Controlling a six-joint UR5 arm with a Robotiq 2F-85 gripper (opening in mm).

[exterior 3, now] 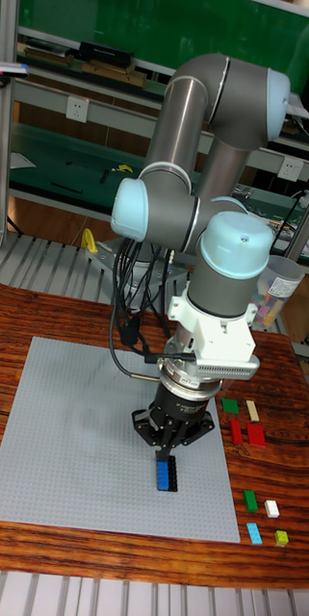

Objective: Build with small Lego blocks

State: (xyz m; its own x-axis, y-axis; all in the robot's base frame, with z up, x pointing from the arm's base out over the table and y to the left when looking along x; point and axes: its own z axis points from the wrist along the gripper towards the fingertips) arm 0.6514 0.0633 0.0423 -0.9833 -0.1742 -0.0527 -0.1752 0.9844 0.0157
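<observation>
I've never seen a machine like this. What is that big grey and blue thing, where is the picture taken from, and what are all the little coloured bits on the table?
It is a robot arm made of grey tubes with pale blue caps at the joints. The one picture comes from a fixed camera in front of the table, looking slightly down. At the arm's lower end is a black claw with two fingers, pointing down at a blue and black brick stack. Whether the fingers grip it, I cannot tell. The stack stands on a large grey baseplate lying on the wooden table. To the right of the plate, loose bricks wait: red ones, green ones, a white one and a light blue one.
</observation>
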